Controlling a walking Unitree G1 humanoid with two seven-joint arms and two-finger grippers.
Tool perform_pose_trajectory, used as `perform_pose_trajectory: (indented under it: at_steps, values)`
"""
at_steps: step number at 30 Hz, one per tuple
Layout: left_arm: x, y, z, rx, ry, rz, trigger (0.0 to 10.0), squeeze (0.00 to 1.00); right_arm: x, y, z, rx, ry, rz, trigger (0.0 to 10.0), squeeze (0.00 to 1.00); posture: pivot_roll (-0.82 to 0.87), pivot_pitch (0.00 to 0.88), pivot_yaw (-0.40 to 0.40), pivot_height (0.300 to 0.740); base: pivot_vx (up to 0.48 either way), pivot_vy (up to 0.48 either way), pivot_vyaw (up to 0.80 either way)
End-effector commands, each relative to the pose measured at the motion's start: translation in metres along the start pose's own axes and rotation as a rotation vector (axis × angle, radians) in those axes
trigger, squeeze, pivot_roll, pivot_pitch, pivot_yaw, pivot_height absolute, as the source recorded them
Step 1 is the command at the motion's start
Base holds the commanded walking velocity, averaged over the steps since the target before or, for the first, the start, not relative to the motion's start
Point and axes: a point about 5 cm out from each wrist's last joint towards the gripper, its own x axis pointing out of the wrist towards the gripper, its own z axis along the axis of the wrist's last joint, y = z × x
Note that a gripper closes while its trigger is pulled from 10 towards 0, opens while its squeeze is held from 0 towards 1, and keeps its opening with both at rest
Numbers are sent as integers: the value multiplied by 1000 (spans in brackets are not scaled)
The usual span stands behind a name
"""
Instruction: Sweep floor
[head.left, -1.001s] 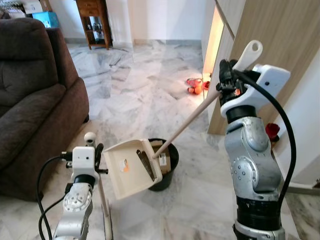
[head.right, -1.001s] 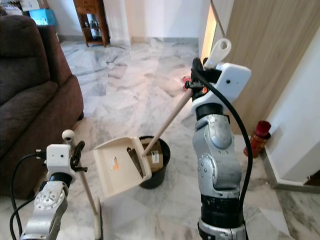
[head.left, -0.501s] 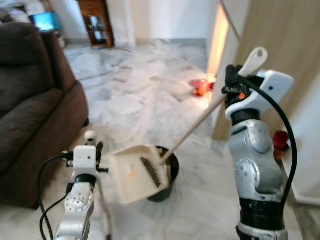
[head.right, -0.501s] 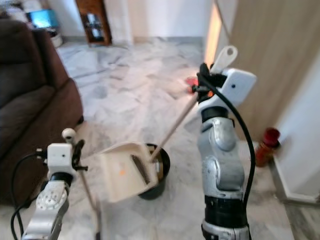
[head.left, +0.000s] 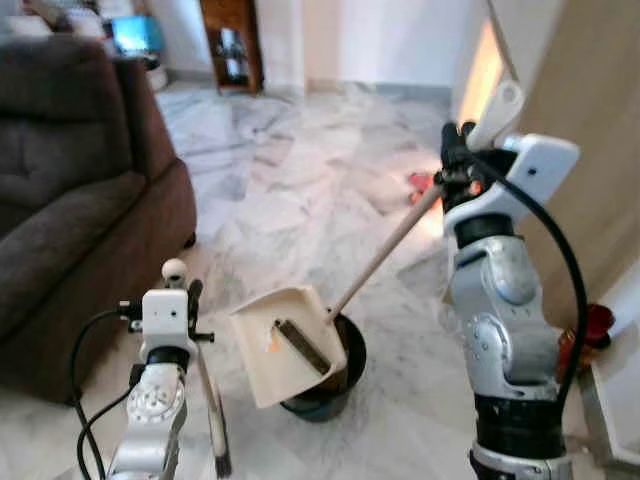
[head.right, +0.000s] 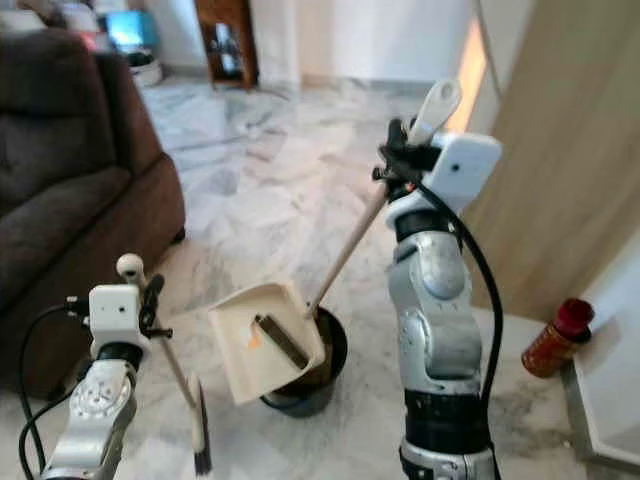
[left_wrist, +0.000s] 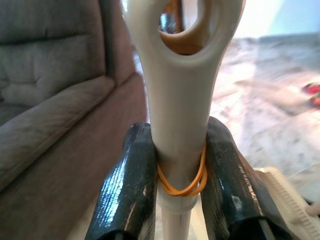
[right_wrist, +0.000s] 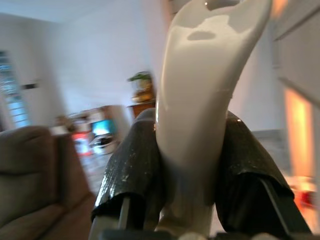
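Your right gripper clamped the dustpan handle, tipped over the black bin; left gripper clamped the broom. A wobble could have spilled debris beside it.

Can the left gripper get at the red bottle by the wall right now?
Probably not. The left gripper is shut on the broom handle on the robot's left, while the red bottle stands far to its right, beyond the right arm and the dustpan.

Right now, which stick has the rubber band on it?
The broom handle in the left gripper; the dustpan handle in the right gripper has none.
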Motion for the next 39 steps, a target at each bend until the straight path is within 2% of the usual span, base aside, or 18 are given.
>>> perform_pose_trajectory:
  at_steps: [1,22,29,39]
  values:
    - [5,-1,13,9,-58,2,10000,0,3,3,17,51,-78,17,10000,0,157,0,37,740,341,0,0]
    - [5,0,13,13,-60,2,10000,0,3,1,15,47,-76,4,10000,0,161,0,37,740,335,0,0]
    - [4,-2,13,9,-63,-7,10000,0,2,0,12,38,-81,-6,10000,0,161,0,37,740,0,0,0]
    - [3,-4,12,6,-59,-18,10000,0,-2,4,17,-57,-152,25,10000,0,154,0,35,740,0,0,0]
